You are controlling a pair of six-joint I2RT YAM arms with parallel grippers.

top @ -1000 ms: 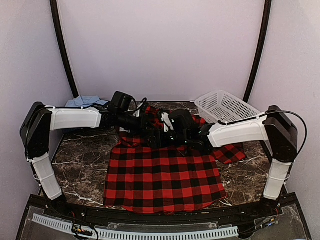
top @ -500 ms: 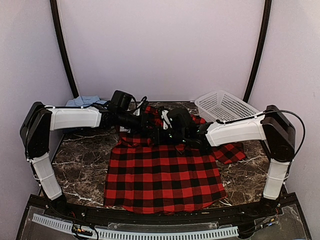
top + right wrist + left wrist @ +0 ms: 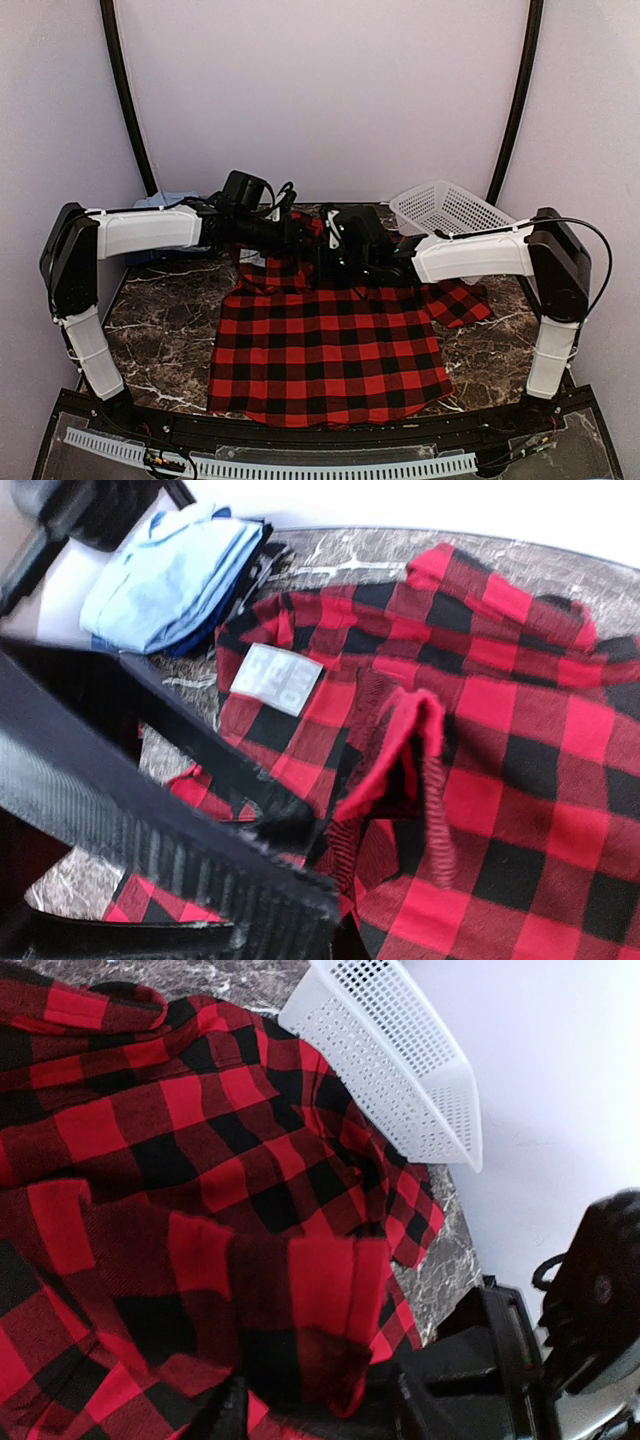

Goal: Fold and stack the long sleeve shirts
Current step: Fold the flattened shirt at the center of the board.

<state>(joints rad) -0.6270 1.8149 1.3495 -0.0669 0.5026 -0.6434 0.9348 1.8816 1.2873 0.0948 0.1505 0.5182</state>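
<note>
The red-and-black flannel shirt [image 3: 330, 350] lies spread over the middle of the marble table, its collar end bunched up at the back. Both grippers meet over that bunched part. My left gripper [image 3: 303, 240] [image 3: 315, 1400] has its jaws apart, with a hanging fold of flannel [image 3: 330, 1300] between them. My right gripper [image 3: 333, 262] [image 3: 345, 900] is shut on a pinched-up ridge of the flannel [image 3: 400, 750]. A folded light blue shirt [image 3: 175, 575] [image 3: 165, 203] lies on a darker blue one [image 3: 215, 625] at the back left corner.
A white mesh basket [image 3: 450, 213] [image 3: 400, 1060] sits tilted at the back right, next to the shirt's sleeve [image 3: 458, 303]. The left arm crosses the right wrist view as a dark blurred bar [image 3: 150, 780]. A white neck label [image 3: 278, 678] shows on the flannel.
My right gripper has shut on the flannel near the collar. My left gripper's jaws have opened. Both grippers have shifted slightly toward the back, lifting the bunched cloth.
</note>
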